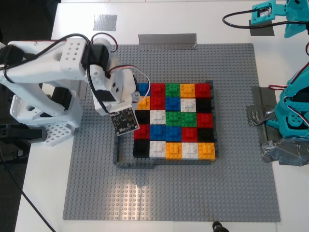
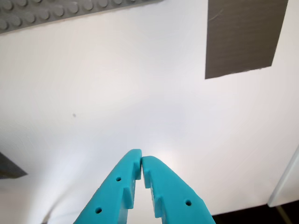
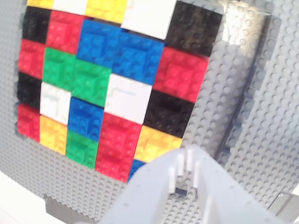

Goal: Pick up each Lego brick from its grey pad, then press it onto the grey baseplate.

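The grey baseplate (image 1: 169, 193) carries a square patch of Lego bricks (image 1: 174, 121) in red, blue, green, orange, white and black. My second gripper (image 1: 131, 94), white, hovers at the patch's far-left corner, beside a blue brick (image 1: 144, 88). In the second wrist view its jaws (image 3: 187, 161) stand nearly together with nothing seen between them, and the blue brick (image 3: 135, 168) is partly hidden under them. My first gripper (image 1: 260, 19), teal, is shut and empty (image 2: 141, 161) over the white table near a bare grey pad (image 2: 243, 37). Another bare grey pad (image 1: 105, 21) lies at the far left.
Thin dark grey wall pieces (image 1: 135, 164) frame the patch, with a bare strip of plate inside at the exterior view's left. A long tape strip (image 1: 167, 40) sits at the plate's far edge. The white arm's base (image 1: 43, 121) and the taped teal base (image 1: 289, 125) flank the plate.
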### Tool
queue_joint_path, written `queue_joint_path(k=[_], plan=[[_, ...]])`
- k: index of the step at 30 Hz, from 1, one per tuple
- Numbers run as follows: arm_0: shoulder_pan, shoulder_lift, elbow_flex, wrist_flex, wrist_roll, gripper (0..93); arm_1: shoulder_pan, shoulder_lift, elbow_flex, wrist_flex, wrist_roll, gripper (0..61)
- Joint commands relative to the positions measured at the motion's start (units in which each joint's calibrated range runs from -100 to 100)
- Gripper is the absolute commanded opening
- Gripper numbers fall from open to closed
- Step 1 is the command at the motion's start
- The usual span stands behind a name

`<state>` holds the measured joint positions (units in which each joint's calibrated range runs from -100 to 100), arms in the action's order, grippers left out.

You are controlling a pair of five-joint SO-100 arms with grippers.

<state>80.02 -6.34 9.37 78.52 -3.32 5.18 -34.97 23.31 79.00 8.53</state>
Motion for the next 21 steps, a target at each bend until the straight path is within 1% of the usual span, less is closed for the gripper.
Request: queue_joint_path(k=[1, 6, 9, 12, 14, 21], plan=[[-0.5, -0.4, -0.4, 0.1, -0.1, 0.0, -8.8, -2.5, -11.6, 2.5, -2.3, 0.1], [-0.5, -0.4, -0.4, 0.1, -0.1, 0.0, -18.3, -4.0, -14.5, 3.3, -4.4, 0.1], [-0.5, -0.4, -0.4, 0.2, -0.1, 0.0, -24.1, -5.2, -16.0, 2.9, -6.7, 0.1], [-0.5, -0.4, -0.4, 0.2, 0.0, 0.0, -31.4, -5.6, -16.4, 3.2, -8.0, 0.1], [-0.5, -0.4, -0.4, 0.0, 0.0, 0.0, -36.7, -5.1, -17.1, 5.4, -8.1, 0.1], [-0.5, -0.4, -0.4, -0.1, 0.1, 0.0, -52.7, -6.1, -16.9, 9.6, -12.1, 0.1]])
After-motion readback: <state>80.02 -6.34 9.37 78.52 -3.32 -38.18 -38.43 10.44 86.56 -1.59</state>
